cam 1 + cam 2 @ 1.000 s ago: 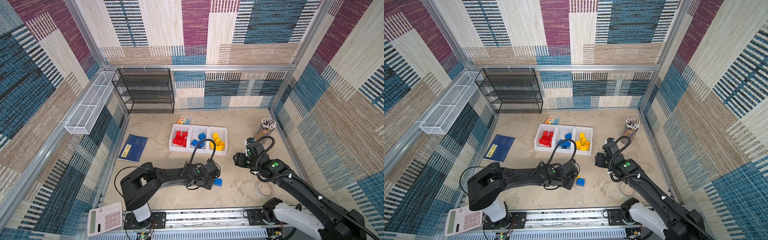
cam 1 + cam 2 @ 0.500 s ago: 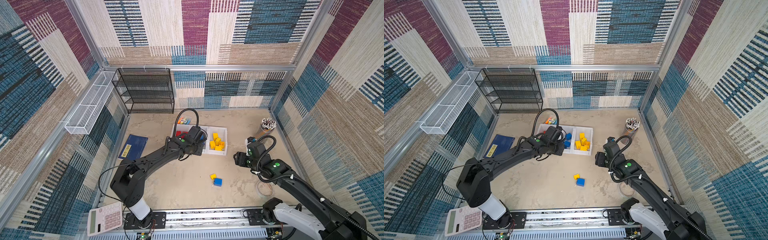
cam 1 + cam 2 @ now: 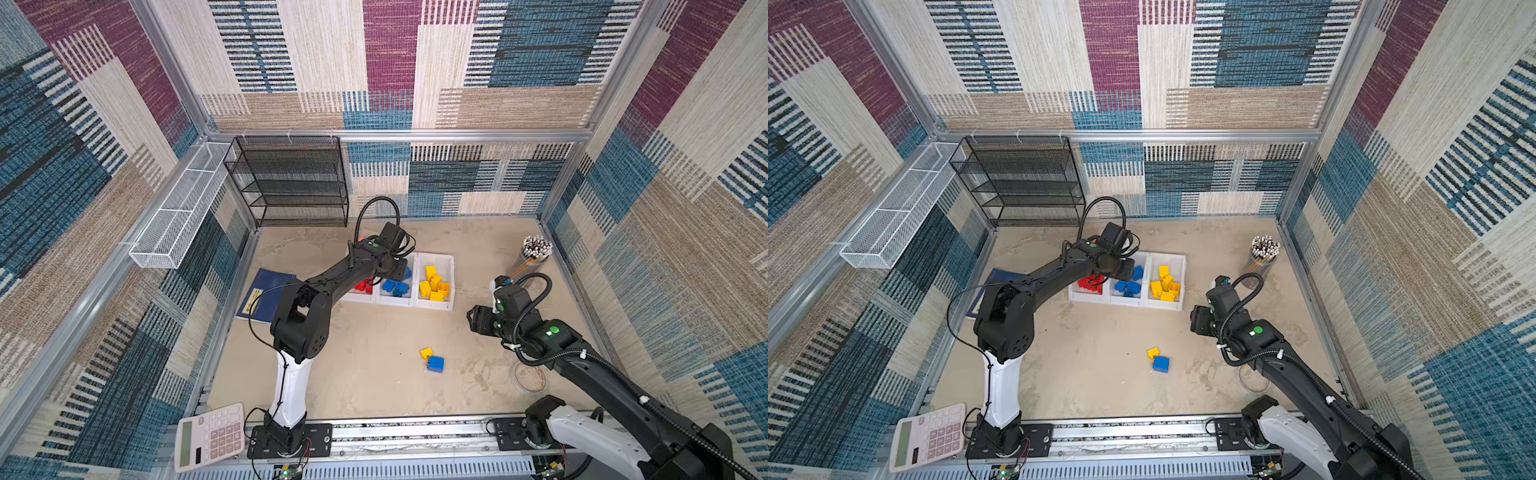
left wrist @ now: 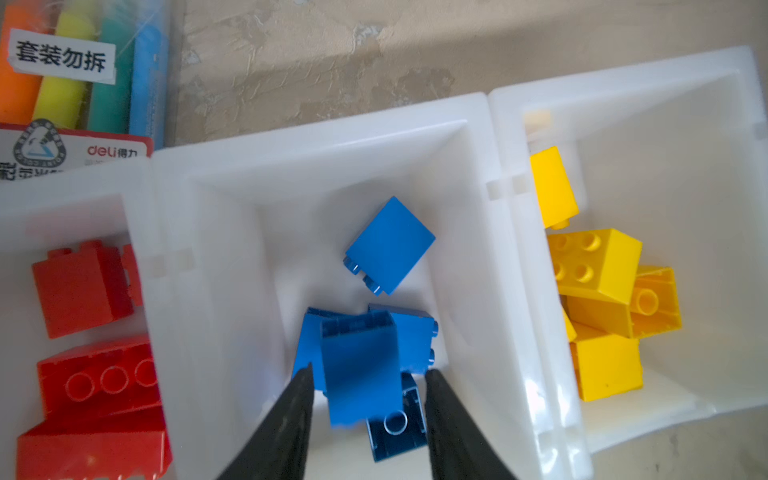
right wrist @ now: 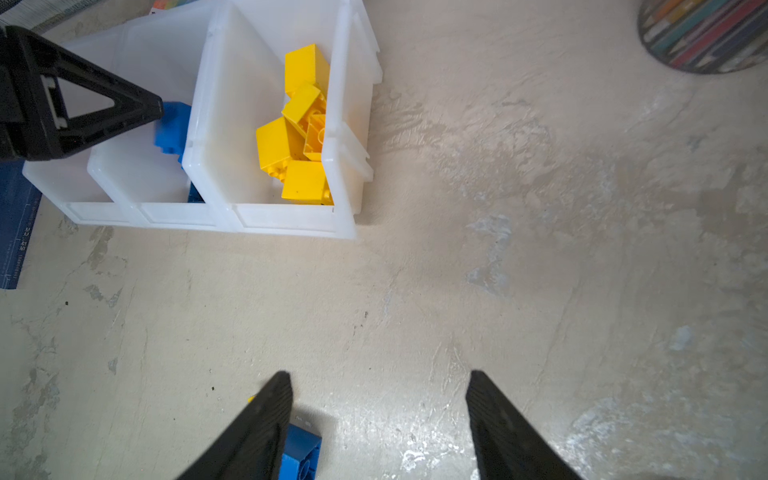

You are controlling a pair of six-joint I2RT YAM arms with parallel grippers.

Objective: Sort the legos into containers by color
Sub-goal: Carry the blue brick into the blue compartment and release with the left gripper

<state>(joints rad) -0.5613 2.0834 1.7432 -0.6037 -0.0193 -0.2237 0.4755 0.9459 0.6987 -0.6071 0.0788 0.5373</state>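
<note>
**Left claw parted over the middle bin; two bricks loose on the table**

In both top views the containers (image 3: 434, 307) (image 3: 1165, 305) stand in a row at 12 o'clock from the centre of the table (image 3: 365, 382). Red bricks (image 3: 363, 286) lie in the 9 o'clock bin, blue bricks (image 3: 395, 286) in the middle bin (image 4: 316, 137), and yellow bricks (image 3: 434, 284) in the 3 o'clock bin.

The left gripper (image 4: 368, 370) hangs over the middle bin with its jaws apart. A blue brick (image 4: 361, 361) sits between them with a gap on each side; whether it rests on the bricks beneath cannot be told.

The right gripper (image 5: 380, 374) hovers at 3 o'clock over bare table, jaws spread wide with nothing between them.

At 5 o'clock a loose yellow brick (image 3: 425, 353) touches a loose blue brick (image 3: 436, 364). A marker pack (image 4: 79, 75) lies just behind the bins at 11 o'clock.
</note>
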